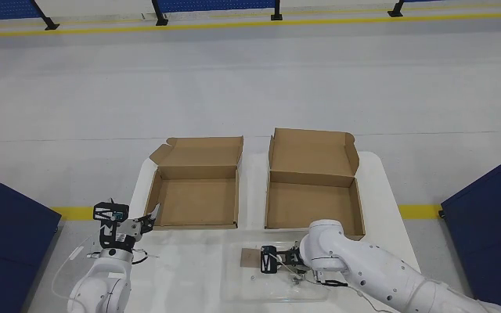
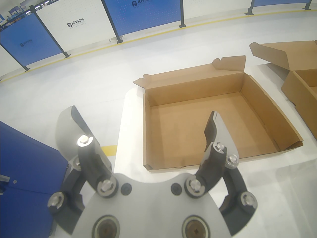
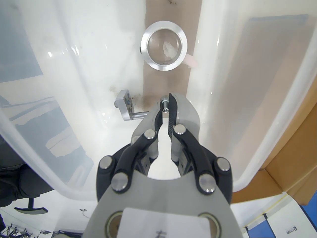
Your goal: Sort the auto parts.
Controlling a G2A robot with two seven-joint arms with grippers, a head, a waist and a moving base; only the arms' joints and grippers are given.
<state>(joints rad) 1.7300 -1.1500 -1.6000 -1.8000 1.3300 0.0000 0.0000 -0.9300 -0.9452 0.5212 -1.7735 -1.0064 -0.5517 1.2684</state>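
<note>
Pinching small bolt (image 3: 164,103) at very tips, right gripper (image 3: 166,102) clenched on it, low inside clear bin (image 3: 272,125). Lift straight up; hold looks shallow, bolt may slip. Avoid bracket (image 3: 124,106) just beside tips and metal ring (image 3: 163,48) ahead. Left gripper (image 2: 142,112) released, cardboard box (image 2: 193,87) ahead.

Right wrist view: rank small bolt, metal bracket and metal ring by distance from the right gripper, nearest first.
1. small bolt: pinched at the right gripper fingertips.
2. metal bracket: just beside the fingertips.
3. metal ring: farthest, ahead of the fingertips on the brown strip.
</note>
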